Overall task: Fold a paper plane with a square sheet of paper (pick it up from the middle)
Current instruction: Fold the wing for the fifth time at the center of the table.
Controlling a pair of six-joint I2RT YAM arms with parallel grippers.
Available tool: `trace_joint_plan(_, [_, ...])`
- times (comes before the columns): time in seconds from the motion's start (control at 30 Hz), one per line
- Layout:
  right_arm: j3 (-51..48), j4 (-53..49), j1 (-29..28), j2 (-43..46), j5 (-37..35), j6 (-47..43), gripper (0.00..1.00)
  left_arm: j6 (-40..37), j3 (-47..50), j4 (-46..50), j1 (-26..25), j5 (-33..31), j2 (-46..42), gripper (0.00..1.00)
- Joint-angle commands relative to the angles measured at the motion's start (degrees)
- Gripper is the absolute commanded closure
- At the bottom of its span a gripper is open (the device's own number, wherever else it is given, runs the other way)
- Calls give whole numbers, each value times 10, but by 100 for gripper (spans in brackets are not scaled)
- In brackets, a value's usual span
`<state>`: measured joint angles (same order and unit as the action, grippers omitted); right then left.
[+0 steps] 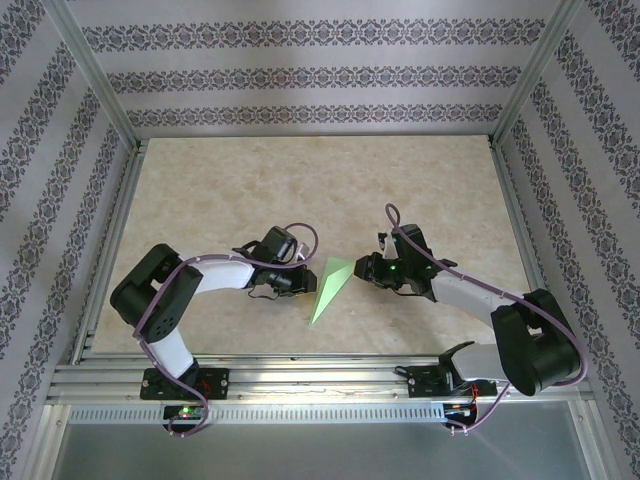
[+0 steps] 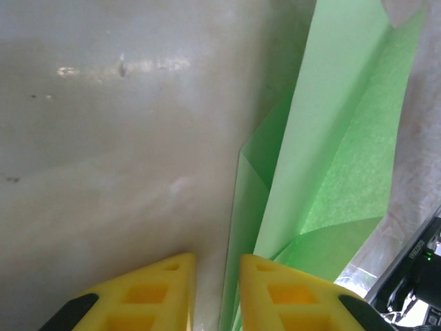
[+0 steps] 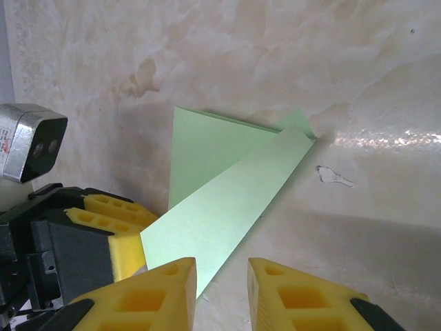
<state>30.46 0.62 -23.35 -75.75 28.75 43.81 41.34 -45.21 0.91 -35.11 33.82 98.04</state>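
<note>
Though flat overhead, paper plane (image 1: 329,290) flaps lift close-up, left hand (image 2: 217,261), right hand (image 3: 222,265) released

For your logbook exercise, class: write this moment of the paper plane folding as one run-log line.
paper plane: partly folded, pointed, on table | left claw: open, at its edge | right claw: open, beside it

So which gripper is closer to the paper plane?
Left, but only just: an edge of the paper plane runs into the gap of the left gripper. The right gripper sits on the opposite side, fingertips at a corner.
</note>
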Motion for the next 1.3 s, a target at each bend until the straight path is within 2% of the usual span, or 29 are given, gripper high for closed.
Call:
trace_joint_plan(0.0, [-8, 4, 2, 5, -4, 9, 74, -10, -18, 1, 7, 22, 12, 78])
trace_joint_plan(0.53, [-9, 11, -4, -19, 2, 15, 74, 0, -21, -42, -6, 63, 34, 75])
trace_joint_plan(0.87, [0, 14, -10, -38, 3, 14, 74, 11, -5, -50, -6, 18, -1, 71])
trace_joint_plan(1.13, [5, 12, -13, -44, 4, 14, 74, 12, -18, -66, -10, 67, 32, 72])
trace_joint_plan(1.27, [6, 12, -13, -45, 5, 13, 74, 7, -26, -57, -18, 69, 48, 72])
